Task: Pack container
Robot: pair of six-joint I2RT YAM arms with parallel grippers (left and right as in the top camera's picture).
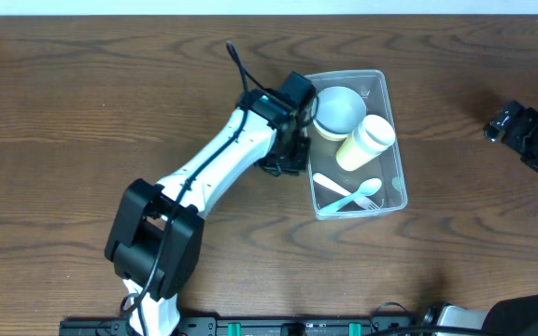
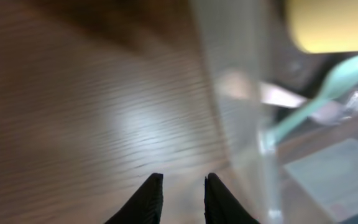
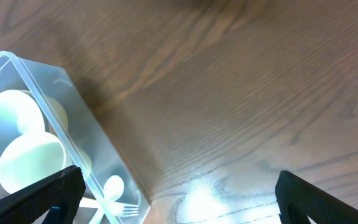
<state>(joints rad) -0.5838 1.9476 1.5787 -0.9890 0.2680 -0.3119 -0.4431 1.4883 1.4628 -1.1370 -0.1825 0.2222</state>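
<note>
Container [image 1: 392, 179] position: on wooden table [image 1: 82, 112], right of centre in overhead view, long axis running away from my base. Contents: white bowl [image 1: 339, 107] at far end, pale yellow cup [image 1: 365, 142] lying on its side just beside it, white fork [image 1: 330, 185] and mint-green spoon [image 1: 362, 194] at near end. My left gripper [image 2: 182, 200] sits outside the container, low beside its left long wall. Its fingers [image 2: 154, 199] stand a narrow gap apart, bare wood between them, nothing pinched. Contact with wall: cannot tell, wrist view blurred. My right gripper [image 3: 179, 186] hangs well apart, at right edge of table, fingers spread wide, nothing between them; one end of container shows at left in its view
</note>
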